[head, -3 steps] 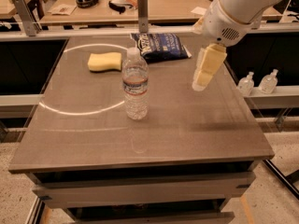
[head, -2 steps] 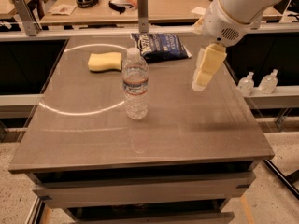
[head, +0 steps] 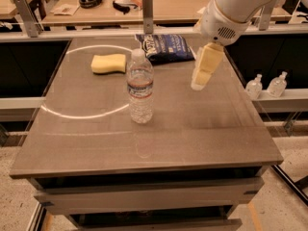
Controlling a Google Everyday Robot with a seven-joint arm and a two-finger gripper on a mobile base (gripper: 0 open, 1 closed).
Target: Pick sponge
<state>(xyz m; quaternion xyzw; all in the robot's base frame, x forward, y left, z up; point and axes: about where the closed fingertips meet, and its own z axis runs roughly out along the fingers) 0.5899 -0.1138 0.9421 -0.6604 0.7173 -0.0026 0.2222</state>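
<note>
The sponge [head: 109, 63], a pale yellow foam block with rounded corners, lies flat on the grey table [head: 216, 129] at the far left. My gripper [head: 202, 80] hangs from the white arm above the table's right side, well to the right of the sponge and apart from it. Its pale yellow fingers [head: 207, 64] point down and hold nothing that I can see. A clear water bottle [head: 140, 88] stands upright in the middle of the table, between the gripper and the sponge.
A dark blue snack bag [head: 166, 47] lies at the far edge behind the bottle. A metal post [head: 147, 6] stands at the back rail. Two small bottles [head: 267, 84] stand on a shelf to the right. A wooden desk with headphones is behind.
The gripper has shifted slightly left; the sponge, bottle and bag have not moved.
</note>
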